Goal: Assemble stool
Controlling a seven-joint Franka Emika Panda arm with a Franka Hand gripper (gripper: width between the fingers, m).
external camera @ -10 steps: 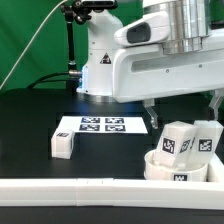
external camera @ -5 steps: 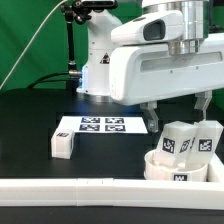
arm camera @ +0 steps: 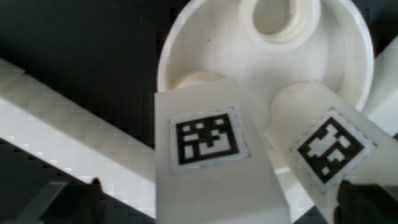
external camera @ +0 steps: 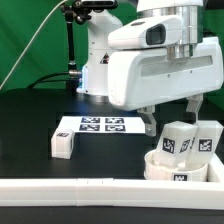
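The stool's round white seat [external camera: 170, 172] lies at the exterior view's lower right, with two tagged white legs standing on it, one [external camera: 178, 141] beside the other [external camera: 208, 140]. A third leg [external camera: 63, 144] lies loose on the black table. My gripper [external camera: 172, 115] hangs open just above the two standing legs and holds nothing. In the wrist view the seat [arm camera: 267, 70] takes up the upper middle and right. One tagged leg [arm camera: 210, 140] lies between my dark fingertips [arm camera: 71, 200], which are apart from it. The second leg [arm camera: 338, 145] is beside it. My gripper [arm camera: 226, 202] is open.
The marker board [external camera: 100, 126] lies flat mid-table. A long white L-shaped rail [external camera: 70, 190] runs along the front edge and shows in the wrist view [arm camera: 54, 120]. The arm's base [external camera: 95, 60] stands at the back.
The arm's body has shifted toward the exterior view's left. The finger on that view's right has moved left, closer over the standing legs. The parts have not moved.
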